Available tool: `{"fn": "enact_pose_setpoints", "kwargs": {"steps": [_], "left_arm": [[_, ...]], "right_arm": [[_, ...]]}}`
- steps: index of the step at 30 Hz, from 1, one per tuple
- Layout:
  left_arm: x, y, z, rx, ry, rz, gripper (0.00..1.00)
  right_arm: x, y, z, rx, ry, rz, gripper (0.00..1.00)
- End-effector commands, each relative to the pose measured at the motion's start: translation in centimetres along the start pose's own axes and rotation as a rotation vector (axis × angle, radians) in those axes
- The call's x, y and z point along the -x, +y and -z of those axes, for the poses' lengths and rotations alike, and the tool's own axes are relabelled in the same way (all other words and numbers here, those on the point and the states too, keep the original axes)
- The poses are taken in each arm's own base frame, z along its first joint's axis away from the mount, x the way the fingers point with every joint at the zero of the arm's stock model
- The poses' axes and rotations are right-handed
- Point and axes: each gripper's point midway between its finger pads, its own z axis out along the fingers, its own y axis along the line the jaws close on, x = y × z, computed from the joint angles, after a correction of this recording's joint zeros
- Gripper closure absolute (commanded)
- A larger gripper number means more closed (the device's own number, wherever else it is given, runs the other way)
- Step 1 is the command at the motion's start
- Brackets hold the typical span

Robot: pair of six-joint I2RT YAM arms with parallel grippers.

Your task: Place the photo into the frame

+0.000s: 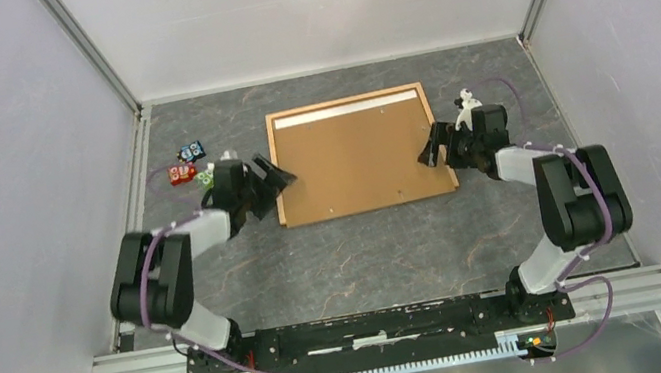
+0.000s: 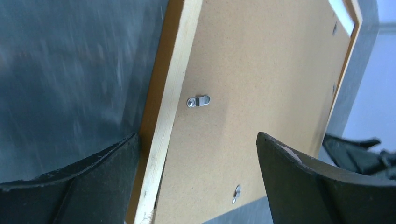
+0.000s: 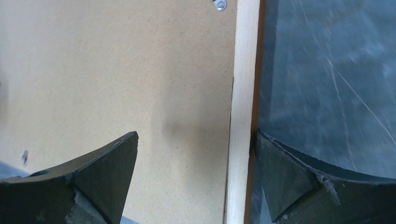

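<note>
The frame (image 1: pixel 357 154) lies back up in the middle of the dark mat, its brown fibreboard back facing me. Along its far rail runs a narrow white strip (image 1: pixel 349 109). I cannot tell whether that is the photo's back; the photo's printed side is hidden. My left gripper (image 1: pixel 269 178) is open astride the frame's left rail (image 2: pixel 170 107), one finger (image 2: pixel 289 172) over the board and the other outside the edge. My right gripper (image 1: pixel 431 147) is open astride the right rail (image 3: pixel 243 93), its outer finger (image 3: pixel 285 172) right against the wood.
Small red, blue and green items (image 1: pixel 186 167) lie at the mat's left edge behind the left arm. A small white object (image 1: pixel 467 103) sits behind the right gripper. Metal turn clips (image 2: pixel 198 101) stud the board. Grey walls close in on three sides.
</note>
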Motion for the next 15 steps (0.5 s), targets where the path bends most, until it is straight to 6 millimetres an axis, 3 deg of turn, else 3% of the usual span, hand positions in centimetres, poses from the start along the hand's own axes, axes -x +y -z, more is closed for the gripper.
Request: {"fn": "enact_pose_setpoints", "kwargs": {"steps": [1, 4, 7, 10, 12, 15], "left_arm": [[-6.2, -4.5, 5.0, -0.213, 0.125, 0.041, 0.02], [-8.5, -2.0, 7.3, -0.180, 0.153, 0.033, 0.01], [-9.7, 0.0, 9.2, -0.144, 0.150, -0.006, 0.00], [-9.4, 0.9, 10.5, -0.122, 0.108, -0.061, 0.00], [-8.9, 0.8, 10.9, -0.117, 0.082, -0.088, 0.00], [-8.0, 0.3, 10.9, -0.117, 0.053, -0.106, 0.00]], "right_arm": [[-2.1, 0.3, 2.3, -0.052, 0.084, 0.088, 0.02], [-2.3, -3.3, 3.8, -0.271, 0.138, 0.134, 0.02], [-1.5, -5.6, 6.9, -0.502, 0.136, 0.093, 0.02], [0.2, -4.0, 9.6, -0.549, 0.030, 0.080, 0.02], [0.2, -2.4, 10.9, -0.511, -0.036, 0.042, 0.02], [-3.6, 1.2, 10.6, -0.284, -0.011, -0.096, 0.02]]}}
